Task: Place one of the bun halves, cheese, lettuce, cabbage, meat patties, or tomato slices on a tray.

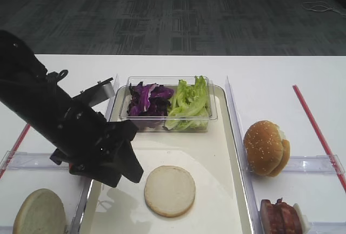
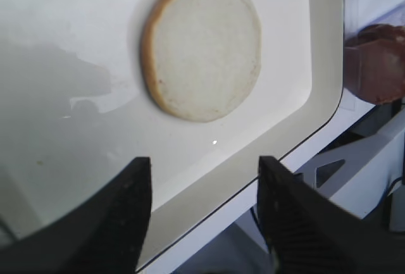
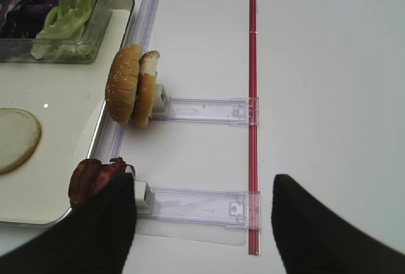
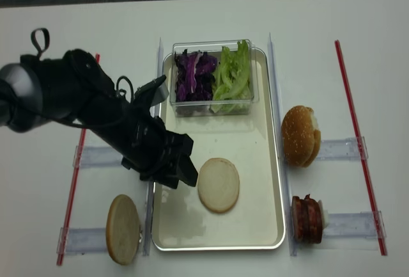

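One bun half [image 4: 218,185] on tray [image 4: 255,155]

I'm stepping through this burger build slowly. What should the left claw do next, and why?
Probably lift and pull back left, off the tray. The bun half already lies flat on it, and the left claw hangs open and empty beside it.

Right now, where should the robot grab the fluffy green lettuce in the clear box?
Probably from straight above: the frilly light green lettuce sits in an open-topped clear plastic tub whose walls block its sides. Pinch the raised leaf tops, staying clear of the shredded purple cabbage beside it.
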`<state>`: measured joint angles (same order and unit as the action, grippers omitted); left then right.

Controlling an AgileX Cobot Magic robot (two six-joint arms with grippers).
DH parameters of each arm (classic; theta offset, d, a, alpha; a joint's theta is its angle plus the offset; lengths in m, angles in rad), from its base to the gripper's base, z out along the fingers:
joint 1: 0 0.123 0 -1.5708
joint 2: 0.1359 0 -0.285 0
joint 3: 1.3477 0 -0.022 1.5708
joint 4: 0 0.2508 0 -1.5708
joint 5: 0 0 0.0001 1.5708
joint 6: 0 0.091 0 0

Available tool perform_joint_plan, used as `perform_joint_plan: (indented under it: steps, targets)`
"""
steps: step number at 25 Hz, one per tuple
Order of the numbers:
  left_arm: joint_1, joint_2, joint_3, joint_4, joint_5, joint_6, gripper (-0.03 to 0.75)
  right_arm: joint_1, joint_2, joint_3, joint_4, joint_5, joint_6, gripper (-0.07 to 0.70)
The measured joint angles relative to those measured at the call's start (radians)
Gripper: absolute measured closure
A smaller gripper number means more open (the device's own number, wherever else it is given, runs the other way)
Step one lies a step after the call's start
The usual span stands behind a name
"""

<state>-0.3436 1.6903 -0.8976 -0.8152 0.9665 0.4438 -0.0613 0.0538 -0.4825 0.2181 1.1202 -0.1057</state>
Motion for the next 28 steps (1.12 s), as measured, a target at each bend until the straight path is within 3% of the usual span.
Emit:
perform_joint_plan:
  steps: [6, 13, 20, 28]
  targets:
    - [0.000, -0.006, -0.109, 0.218, 0.122, -0.156, 0.326, 0.000, 0.000, 0.000, 0.000, 0.000, 0.000, 0.162]
    - [0.000, -0.006, -0.187, 0.446, 0.222, -0.297, 0.349, 0.000, 0.000, 0.000, 0.000, 0.000, 0.000, 0.162]
    - [0.000, -0.011, -0.210, 0.682, 0.234, -0.429, 0.365, 0.000, 0.000, 0.000, 0.000, 0.000, 0.000, 0.162]
    - [0.000, -0.045, -0.212, 0.722, 0.235, -0.464, 0.367, 0.000, 0.000, 0.000, 0.000, 0.000, 0.000, 0.162]
